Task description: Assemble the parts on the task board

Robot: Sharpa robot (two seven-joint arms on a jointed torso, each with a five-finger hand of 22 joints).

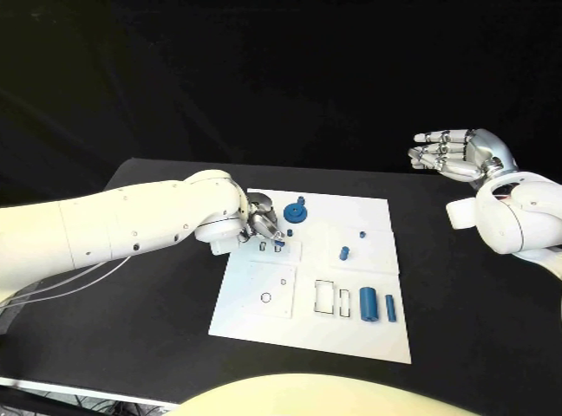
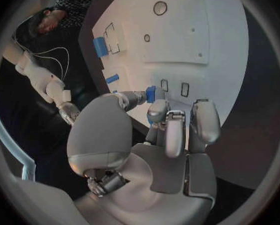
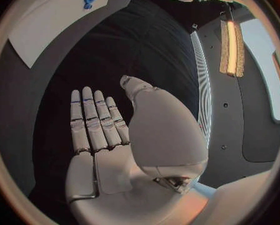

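Blue cylinders (image 1: pixel 377 304) lie on the task board (image 1: pixel 356 338); a small blue part (image 2: pixel 150 94) is pinched by the left hand (image 1: pixel 261 224), best lowered upright into the slot; right hand (image 1: pixel 462 153) is held apart, empty.

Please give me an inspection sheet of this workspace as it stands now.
Surface: black table, white task board in its middle.
Job's things: blue round part at the board's far edge; two long blue parts side by side near the right edge; small blue part mid-board; another small blue piece pinched in the left hand.
Clutter: nothing seen.
Hands: left hand over the board's far left corner, holding the piece; right hand raised off the board, fingers straight, holding nothing.
Cables: thin white cables under the left arm.
Surroundings: dark backdrop.
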